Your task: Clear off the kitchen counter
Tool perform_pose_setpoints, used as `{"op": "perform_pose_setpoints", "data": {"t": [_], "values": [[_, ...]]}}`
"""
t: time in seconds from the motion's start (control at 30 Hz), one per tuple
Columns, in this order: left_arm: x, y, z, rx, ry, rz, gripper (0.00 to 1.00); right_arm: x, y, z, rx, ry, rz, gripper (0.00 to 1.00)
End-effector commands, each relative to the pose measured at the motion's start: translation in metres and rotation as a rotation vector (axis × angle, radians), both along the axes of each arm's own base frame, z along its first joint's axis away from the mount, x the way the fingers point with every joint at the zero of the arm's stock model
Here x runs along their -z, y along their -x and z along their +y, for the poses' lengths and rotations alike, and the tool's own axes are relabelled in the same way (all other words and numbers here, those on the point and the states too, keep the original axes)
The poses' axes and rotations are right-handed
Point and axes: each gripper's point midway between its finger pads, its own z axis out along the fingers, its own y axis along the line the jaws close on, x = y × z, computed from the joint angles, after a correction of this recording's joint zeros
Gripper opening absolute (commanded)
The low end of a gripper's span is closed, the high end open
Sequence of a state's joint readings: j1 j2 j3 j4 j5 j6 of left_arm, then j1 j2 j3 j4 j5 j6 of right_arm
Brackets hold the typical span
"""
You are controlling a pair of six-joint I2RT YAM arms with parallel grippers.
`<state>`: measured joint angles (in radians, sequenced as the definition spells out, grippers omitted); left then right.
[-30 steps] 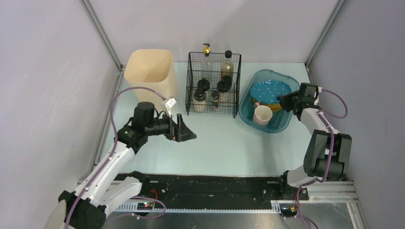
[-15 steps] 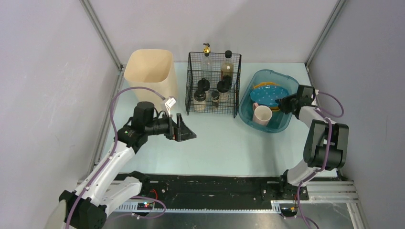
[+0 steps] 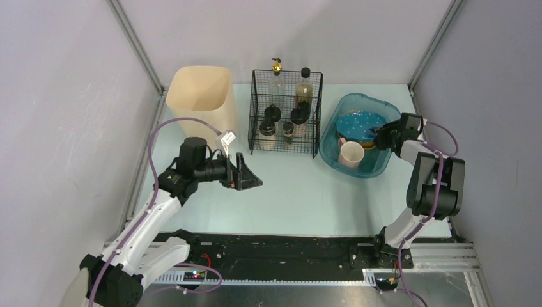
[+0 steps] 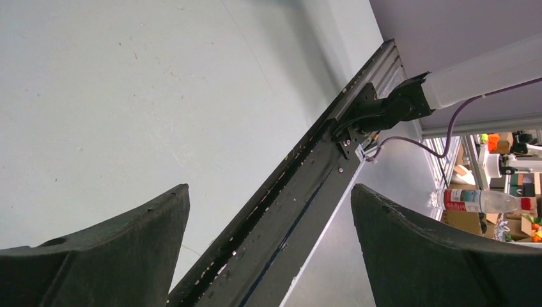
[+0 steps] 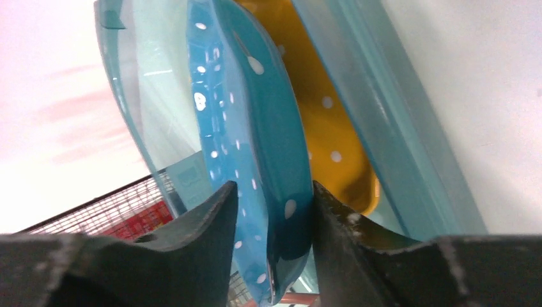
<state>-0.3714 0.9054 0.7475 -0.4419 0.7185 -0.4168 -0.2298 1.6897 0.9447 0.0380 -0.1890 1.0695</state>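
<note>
The pale mint kitchen counter [image 3: 307, 198] [image 4: 96, 96] bears a teal tub [image 3: 369, 173] at the back right. In it a blue white-dotted plate [image 3: 359, 123] [image 5: 243, 115] lies over a yellow dish [image 5: 326, 128], beside a pink cup [image 3: 350, 153]. My right gripper [image 3: 383, 136] [image 5: 275, 185] reaches over the tub's right rim. The plate's edge stands between its fingers, and the jaws are slightly parted around it. My left gripper [image 3: 252, 181] [image 4: 270, 188] hovers wide open over the left half of the counter, holding nothing.
A cream waste bin [image 3: 201, 96] stands at the back left. A black wire basket [image 3: 286, 112] with several bottles and jars sits between the bin and the tub. The black front rail [image 3: 275, 249] [image 4: 287, 211] runs along the near edge.
The right gripper has lowered the blue plate into the tub and its jaws have loosened around the rim. The left arm has not moved.
</note>
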Motion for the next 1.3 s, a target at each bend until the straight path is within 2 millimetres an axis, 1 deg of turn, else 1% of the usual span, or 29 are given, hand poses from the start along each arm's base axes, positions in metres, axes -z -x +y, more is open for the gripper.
{"op": "perform_pose_setpoints", "data": {"t": [0.0,0.1,0.2,0.23,0.27,0.3,0.33,0.37,0.4,0.57,0.63,0.83,0.93,1.0,1.07,1.1,1.13,1.17,1.2,1.23,1.27], "values": [[-0.003,-0.003,-0.001,0.007,0.011,-0.021,0.98,-0.023,-0.021,-0.007,0.0,0.017,-0.074,0.52],[-0.002,-0.003,-0.001,0.007,0.01,-0.019,0.98,-0.013,-0.017,-0.007,-0.009,0.017,-0.036,0.62],[-0.001,-0.003,-0.001,0.007,0.01,-0.018,0.98,-0.009,-0.013,-0.004,-0.025,0.016,-0.014,0.66],[-0.001,-0.004,-0.001,0.006,0.009,-0.016,0.98,-0.007,-0.009,-0.003,-0.032,0.016,0.005,0.83],[-0.001,-0.004,-0.001,0.008,0.01,-0.014,0.98,-0.009,-0.01,-0.003,-0.047,0.026,0.01,0.91],[-0.001,-0.004,-0.001,0.008,0.01,-0.013,0.98,-0.005,-0.004,-0.001,-0.056,0.025,0.05,0.93],[-0.001,-0.003,-0.001,0.01,0.01,-0.012,0.98,-0.01,-0.006,-0.002,-0.077,0.05,0.049,0.96],[0.0,-0.004,-0.001,0.008,0.01,-0.01,0.98,-0.006,0.0,-0.001,-0.088,0.054,0.093,0.97],[0.0,-0.004,-0.001,0.009,0.01,-0.008,0.98,-0.01,-0.001,-0.003,-0.099,0.085,0.1,0.98],[0.001,-0.005,-0.001,0.006,0.012,-0.001,0.98,-0.008,0.017,-0.01,-0.111,0.146,0.201,0.99],[0.001,-0.005,0.0,0.006,0.011,0.003,0.98,-0.011,0.021,-0.011,-0.119,0.164,0.226,1.0],[-0.001,-0.005,0.0,0.006,0.016,-0.003,0.98,-0.008,0.032,-0.009,-0.162,0.196,0.3,0.99],[0.0,-0.004,0.0,0.005,0.016,-0.002,0.98,-0.013,0.035,-0.007,-0.168,0.203,0.306,0.99],[0.0,-0.004,0.0,0.005,0.016,-0.002,0.98,-0.021,0.035,-0.004,-0.181,0.209,0.289,0.99],[0.0,-0.004,0.001,0.002,0.014,-0.003,0.98,-0.034,0.036,0.003,-0.205,0.227,0.259,0.99],[0.001,-0.004,0.001,0.0,0.013,-0.003,0.98,-0.044,0.037,0.007,-0.221,0.247,0.233,0.99],[0.002,-0.005,0.001,-0.004,0.01,-0.001,0.98,-0.05,0.039,0.011,-0.233,0.262,0.227,0.99],[0.001,-0.005,0.002,-0.007,0.009,-0.004,0.98,-0.062,0.042,0.013,-0.241,0.287,0.2,1.0],[0.002,-0.006,0.002,-0.011,0.006,-0.006,0.98,-0.067,0.045,0.016,-0.248,0.309,0.197,1.0],[0.002,-0.007,0.002,-0.015,0.004,-0.008,0.98,-0.081,0.049,0.018,-0.258,0.34,0.167,0.99],[0.003,-0.008,0.003,-0.022,-0.002,-0.01,0.98,-0.086,0.053,0.021,-0.275,0.375,0.163,0.99]]}}
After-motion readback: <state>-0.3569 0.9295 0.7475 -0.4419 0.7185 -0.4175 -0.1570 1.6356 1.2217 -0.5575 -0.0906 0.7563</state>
